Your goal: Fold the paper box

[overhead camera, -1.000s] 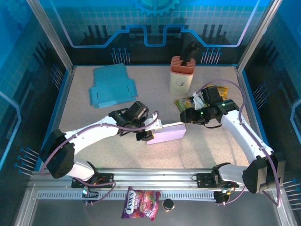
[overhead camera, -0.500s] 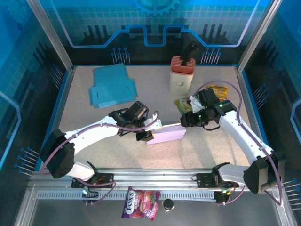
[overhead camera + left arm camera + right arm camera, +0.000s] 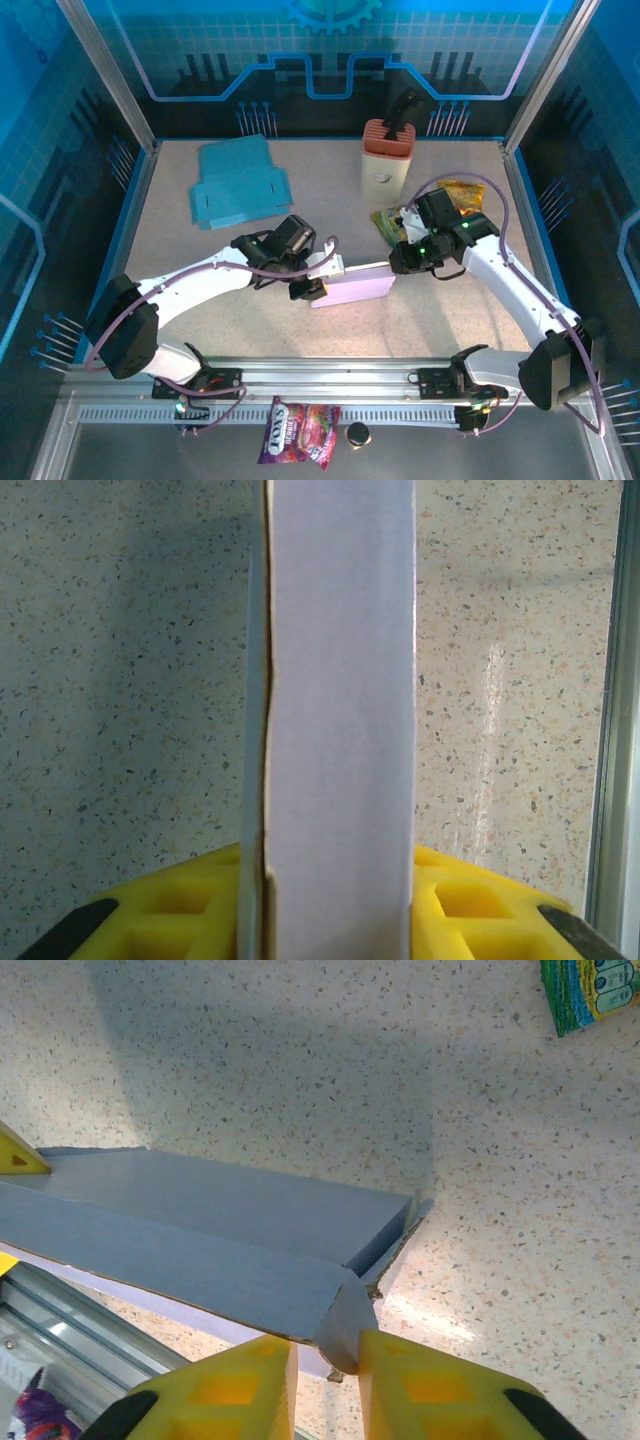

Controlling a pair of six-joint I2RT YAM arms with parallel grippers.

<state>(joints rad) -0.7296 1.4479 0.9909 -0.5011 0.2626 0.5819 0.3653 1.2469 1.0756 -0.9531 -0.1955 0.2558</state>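
The paper box (image 3: 355, 287) lies at the middle of the bench (image 3: 440, 330), its long axis running from 9 to 3 o'clock. It is pale lavender with raw brown cut edges.

As I judge it, the folding is well along. The long walls stand up and meet as a flat rectangular sleeve with crisp creases. The ends look unfinished: at the 3 o'clock end a small end flap (image 3: 345, 1322) stands out loose beside an open gap, so tucking and closing remain.

The left gripper (image 3: 308, 285) has its jaws clamped on a wall at the 9 o'clock end. The right gripper (image 3: 398, 258) is closing on the end flap with its yellow fingers (image 3: 225, 1390).

Farther off, snack packets (image 3: 452, 192) lie at 2 o'clock, and a flat blue cardboard blank (image 3: 240, 182) lies at 11 o'clock.
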